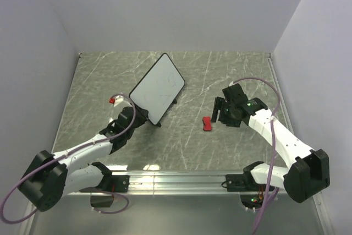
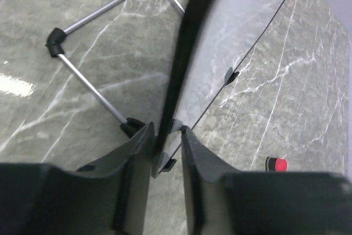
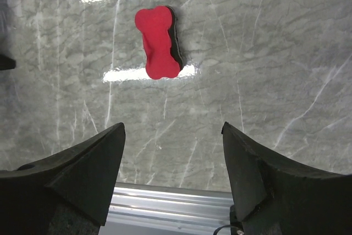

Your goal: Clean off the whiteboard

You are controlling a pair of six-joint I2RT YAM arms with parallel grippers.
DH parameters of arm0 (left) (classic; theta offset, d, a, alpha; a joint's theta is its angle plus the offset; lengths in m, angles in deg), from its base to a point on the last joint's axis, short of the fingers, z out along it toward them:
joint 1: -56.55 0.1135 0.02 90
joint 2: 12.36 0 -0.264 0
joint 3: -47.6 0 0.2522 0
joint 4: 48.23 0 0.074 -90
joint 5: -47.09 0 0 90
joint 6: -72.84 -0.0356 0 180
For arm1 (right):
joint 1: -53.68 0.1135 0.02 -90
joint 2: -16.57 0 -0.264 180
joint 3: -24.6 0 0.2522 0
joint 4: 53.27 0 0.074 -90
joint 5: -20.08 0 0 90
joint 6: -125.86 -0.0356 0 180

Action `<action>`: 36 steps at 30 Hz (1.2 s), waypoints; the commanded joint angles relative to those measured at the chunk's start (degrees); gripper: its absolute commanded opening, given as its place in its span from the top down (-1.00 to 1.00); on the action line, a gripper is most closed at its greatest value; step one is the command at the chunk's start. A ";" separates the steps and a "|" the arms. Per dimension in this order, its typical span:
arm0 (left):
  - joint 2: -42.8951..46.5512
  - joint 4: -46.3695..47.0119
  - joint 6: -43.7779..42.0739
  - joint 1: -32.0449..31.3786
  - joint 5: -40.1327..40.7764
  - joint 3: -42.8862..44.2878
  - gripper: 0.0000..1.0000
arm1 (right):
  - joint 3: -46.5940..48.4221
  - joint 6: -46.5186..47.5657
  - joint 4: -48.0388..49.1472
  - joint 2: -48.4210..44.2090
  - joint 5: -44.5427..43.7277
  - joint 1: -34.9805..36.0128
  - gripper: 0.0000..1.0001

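Observation:
The whiteboard (image 1: 158, 87) stands tilted at mid-table, white with a thin black frame and faint scribbles. My left gripper (image 1: 134, 116) is closing on its near lower edge. In the left wrist view my left gripper (image 2: 166, 133) is closing on the board's black frame, with the pale board face (image 2: 220, 37) to the right and the metal stand legs (image 2: 88, 83) to the left. The red bow-tie eraser (image 1: 207, 123) lies flat on the table. My right gripper (image 1: 220, 111) is open and empty just right of it. In the right wrist view the eraser (image 3: 159, 42) lies beyond my right gripper (image 3: 173, 130).
The red-and-black eraser (image 1: 114, 100) lies on the table right of the board, and also shows in the left wrist view (image 2: 276, 164). The aluminium rail (image 1: 176, 180) runs along the near table edge. Grey walls close in the marble table (image 1: 231, 75) on three sides.

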 commanded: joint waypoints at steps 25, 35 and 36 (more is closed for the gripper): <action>4.91 -18.25 -16.89 3.65 -3.86 16.35 0.99 | 4.48 -4.51 9.81 22.75 -6.34 5.83 -0.11; 7.11 -24.15 -17.95 4.09 -6.06 18.46 0.99 | 10.02 -4.25 9.81 29.26 -13.19 5.92 -0.26; 7.20 -24.32 -17.95 4.09 -6.06 18.64 0.99 | 10.64 -4.16 9.72 29.79 -13.37 6.01 -0.26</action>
